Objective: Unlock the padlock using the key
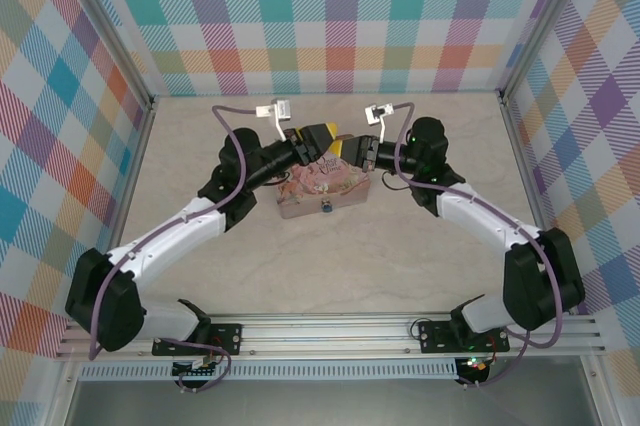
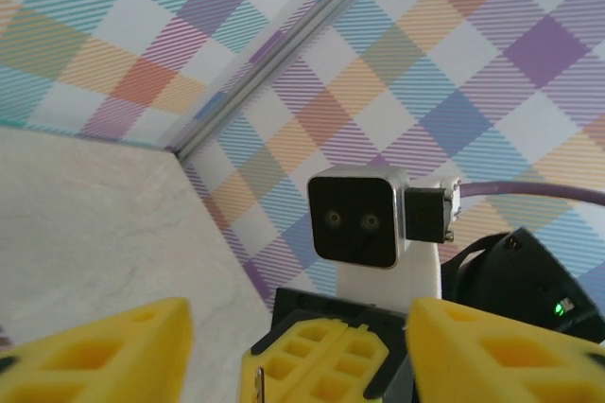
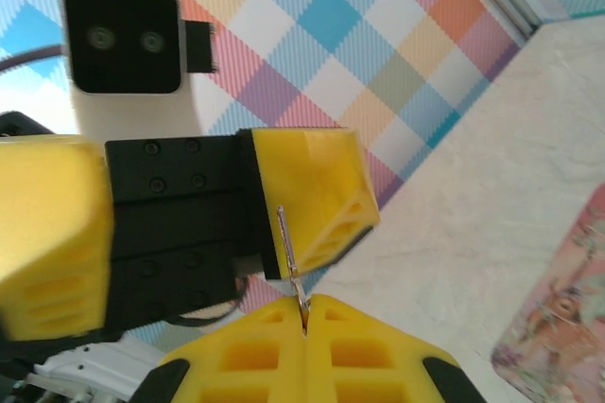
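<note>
Both grippers meet tip to tip above the pink tin (image 1: 322, 186). My right gripper (image 3: 304, 308) is shut on the key (image 3: 291, 254), a thin grey metal sliver that sticks up from between its yellow fingertips. My left gripper (image 2: 298, 316) is open. Its two yellow fingers (image 2: 113, 351) stand wide on either side of the right gripper's closed fingers, where the key (image 2: 259, 386) shows edge-on. From above, the left gripper (image 1: 334, 138) and right gripper (image 1: 354, 151) nearly touch. The padlock (image 1: 327, 208) is a tiny blue spot on the tin's near face, below both grippers.
The tin lies mid-table on a pale marbled surface (image 1: 330, 266). Checkered walls (image 1: 330, 16) close in the back and both sides. Purple cables (image 1: 232, 136) loop off each wrist. The pink tin's edge (image 3: 567, 308) shows at the lower right of the right wrist view.
</note>
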